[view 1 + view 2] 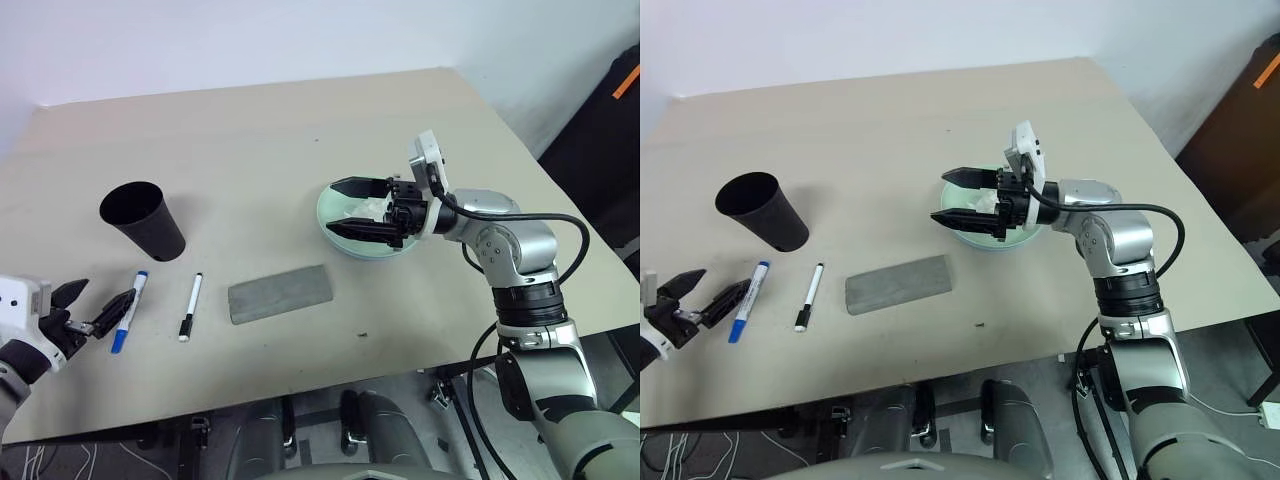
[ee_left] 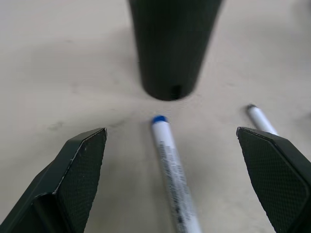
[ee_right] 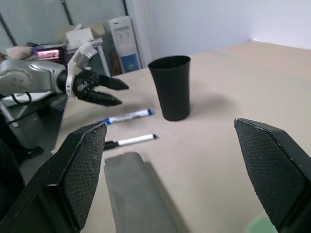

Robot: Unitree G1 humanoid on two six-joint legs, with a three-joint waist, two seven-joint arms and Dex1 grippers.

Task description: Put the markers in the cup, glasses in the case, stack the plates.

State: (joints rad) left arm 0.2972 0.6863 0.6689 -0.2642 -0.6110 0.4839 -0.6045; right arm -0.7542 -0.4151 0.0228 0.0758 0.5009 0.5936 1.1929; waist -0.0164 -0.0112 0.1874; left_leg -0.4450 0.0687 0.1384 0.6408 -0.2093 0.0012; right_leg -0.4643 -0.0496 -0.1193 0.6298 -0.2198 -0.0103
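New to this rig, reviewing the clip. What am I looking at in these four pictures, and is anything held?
It is a two-armed humanoid robot. Two pictures come from its head, looking down on a beige table; the other two look along each wrist's black fingers.

On the table stand a black tapered plastic cup, a blue-capped white marker, a black-capped white marker, a flat grey rectangular case and stacked pale round plates.

The left gripper sits open by the blue-capped marker; the right gripper hangs open above the plates. Nothing is held.

Plates point(image 1: 345, 215) half hidden behind right pincer point(image 1: 358, 208); stack's make-up unclear.
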